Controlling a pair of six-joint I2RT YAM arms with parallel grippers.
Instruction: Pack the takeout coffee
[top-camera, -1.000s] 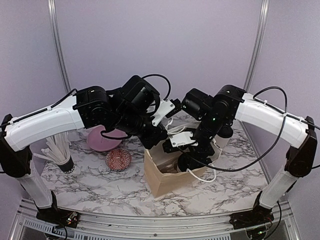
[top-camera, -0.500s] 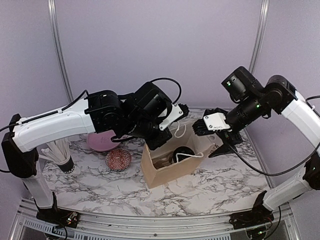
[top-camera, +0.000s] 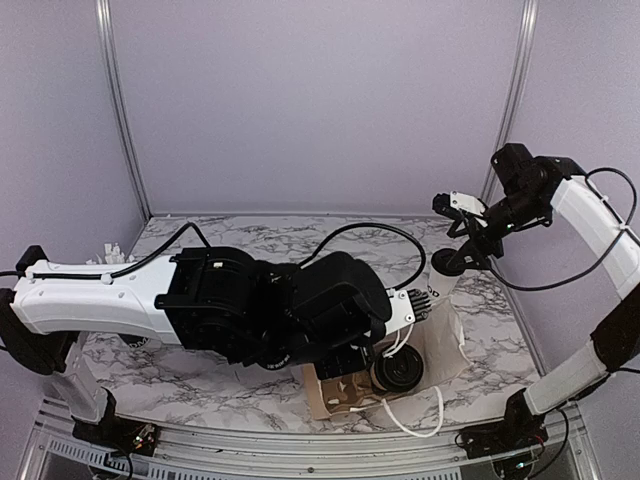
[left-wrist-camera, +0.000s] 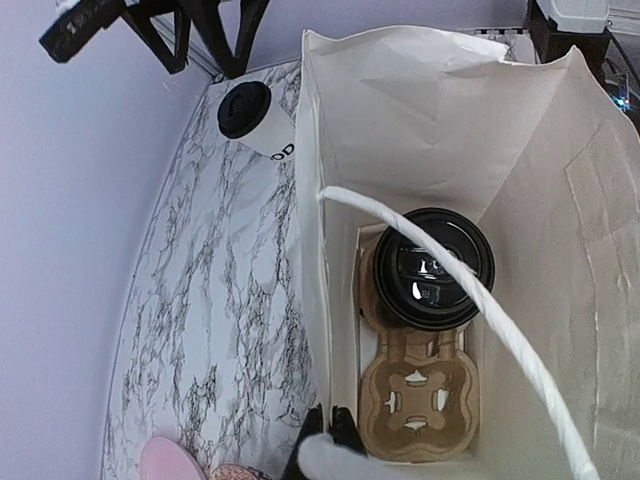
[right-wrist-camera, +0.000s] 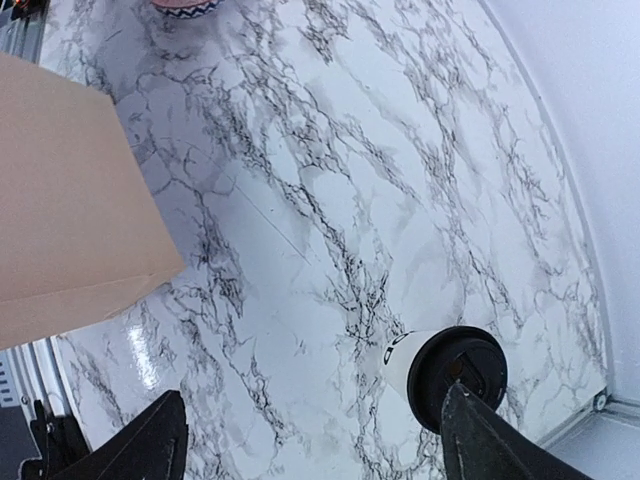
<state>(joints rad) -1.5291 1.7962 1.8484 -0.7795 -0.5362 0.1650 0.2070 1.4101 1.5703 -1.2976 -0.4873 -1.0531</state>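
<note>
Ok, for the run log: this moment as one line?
left gripper: shut on bag handle | right gripper: open, near table cup | packed cup: in pulp tray, inside paper bag

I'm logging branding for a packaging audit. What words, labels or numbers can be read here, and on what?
"OD": black letters low on the white coffee cup standing outside the paper bag; the rest of the word is turned away.
Bagged cup, on its lid: glinting raised marks, too small to read.
Bag, rope handle, pulp tray: no print visible.
</note>
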